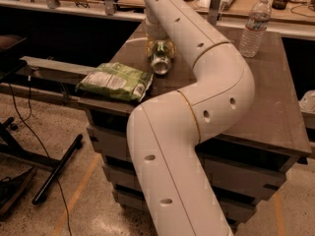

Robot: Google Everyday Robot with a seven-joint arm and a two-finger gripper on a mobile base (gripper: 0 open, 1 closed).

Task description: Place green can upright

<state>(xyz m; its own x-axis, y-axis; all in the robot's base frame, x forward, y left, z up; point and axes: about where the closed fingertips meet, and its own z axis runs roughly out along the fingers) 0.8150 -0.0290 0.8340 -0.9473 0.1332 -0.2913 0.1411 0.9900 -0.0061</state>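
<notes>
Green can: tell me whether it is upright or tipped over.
Tipped over. The green can lies on its side on the table, its round silver end facing the camera, with the gripper at its far end.

Can: green can (pixel 161 61), small, silver end rim facing the camera.
Pose: lying on its side, not upright.
Place: on the table (pixel 275 107), left part.
Gripper: gripper (pixel 159 49) at the can's far end.

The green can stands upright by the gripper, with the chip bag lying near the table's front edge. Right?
Not quite: in the camera view the green can is tipped on its side at the gripper, silver end toward the camera. The chip bag is as stated.
</notes>
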